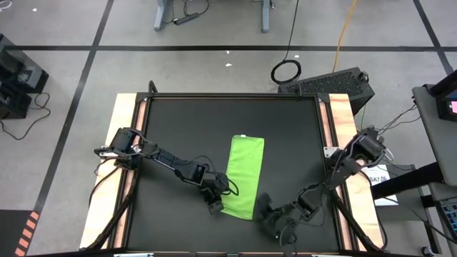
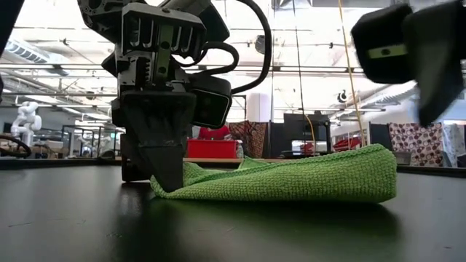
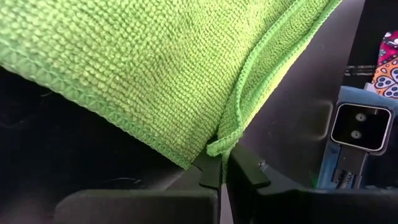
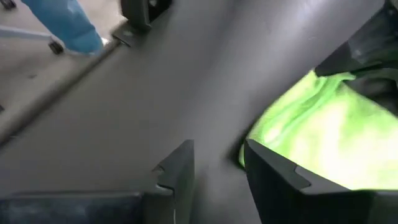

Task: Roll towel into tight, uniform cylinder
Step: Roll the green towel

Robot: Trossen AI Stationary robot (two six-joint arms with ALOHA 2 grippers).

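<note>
Left wrist view shows the left gripper with its fingers clamped on a near corner of the towel, thinly. That pinch looks liable to slip and unfold the hem. The right gripper, fingers apart, is moving beside the other near corner. The towel lies folded lengthwise mid-counter; uneven pulling would likely skew the roll.

— What carries everything here?
— A table with pale wooden side edges, its top covered by a black mat.
— And what lies on the mat?
— A lime-green towel, folded into a long narrow strip, resting flat near the middle.
</note>
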